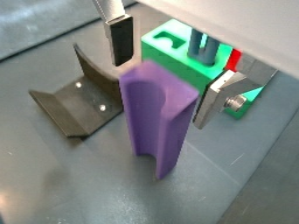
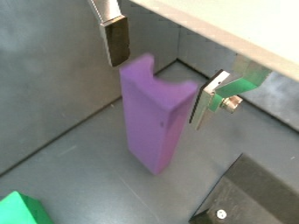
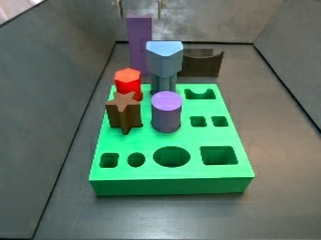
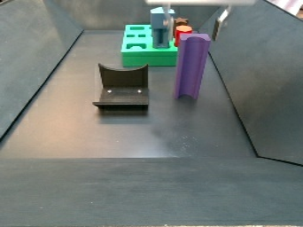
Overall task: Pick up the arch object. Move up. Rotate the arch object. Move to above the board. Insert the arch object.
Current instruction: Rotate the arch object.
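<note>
Spread wide, the gripper [image 1: 170, 74] hung over the top of the arch object [image 1: 156, 122], one silver finger [image 1: 118, 35] on each side of the lilac slab and neither pad touching it. In both wrist views the jaws stood clear of the piece, with open air between each dark pad and the purple faces; the far finger [image 2: 211, 98] sat just beside the notched upper end of the block [image 2: 155, 114].

The arch object stood upright on the grey floor directly beneath the gripper, resting on its own and not lifted. From a side view it rose tall and narrow [image 4: 192, 65], with the gripper [image 4: 190, 12] above its top at the upper edge of the picture.

Off to one side of the gripper, near the slab but apart from it, stood the fixture [image 4: 122, 86], its dark L-shaped bracket set on a base plate; it also showed in a wrist view [image 1: 73, 101].

Beyond the gripper lay the board [image 3: 174, 148], bright green. A red block [image 3: 127, 82], a brown star-shaped piece [image 3: 123, 112], a purple cylinder [image 3: 167, 110] and a grey-blue block [image 3: 164, 62] stood in its top. From that view the arch object [image 3: 139, 39] stood in front of the board, well apart from its open holes.
</note>
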Controlling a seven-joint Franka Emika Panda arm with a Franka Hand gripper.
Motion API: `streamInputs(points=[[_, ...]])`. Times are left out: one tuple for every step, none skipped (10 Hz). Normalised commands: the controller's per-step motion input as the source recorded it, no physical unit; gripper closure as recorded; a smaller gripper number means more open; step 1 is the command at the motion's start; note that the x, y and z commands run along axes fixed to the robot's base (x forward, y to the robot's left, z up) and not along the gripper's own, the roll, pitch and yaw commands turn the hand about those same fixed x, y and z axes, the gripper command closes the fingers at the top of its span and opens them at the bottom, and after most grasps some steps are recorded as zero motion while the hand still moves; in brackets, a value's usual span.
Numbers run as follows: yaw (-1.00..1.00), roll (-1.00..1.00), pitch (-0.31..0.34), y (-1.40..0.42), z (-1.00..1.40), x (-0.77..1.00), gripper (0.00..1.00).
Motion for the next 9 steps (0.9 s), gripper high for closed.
streamInputs(points=[[-0.04, -0.01, 0.055, 0.01, 0.55, -0.01, 0.00], [-0.04, -0.01, 0.067, 0.01, 0.42, 0.00, 0.00], [-0.04, -0.01, 0.091, 0.01, 0.18, 0.01, 0.00], [1.00, 0.00, 0.008, 0.08, 0.00, 0.00, 0.00], [1.00, 0.00, 0.007, 0.07, 0.00, 0.01, 0.00], [1.00, 0.00, 0.007, 0.03, 0.01, 0.01, 0.00], [1.00, 0.00, 0.007, 0.03, 0.01, 0.01, 0.00], [1.00, 0.00, 0.008, 0.01, 0.00, 0.01, 0.00], [1.00, 0.00, 0.008, 0.01, 0.00, 0.01, 0.00]])
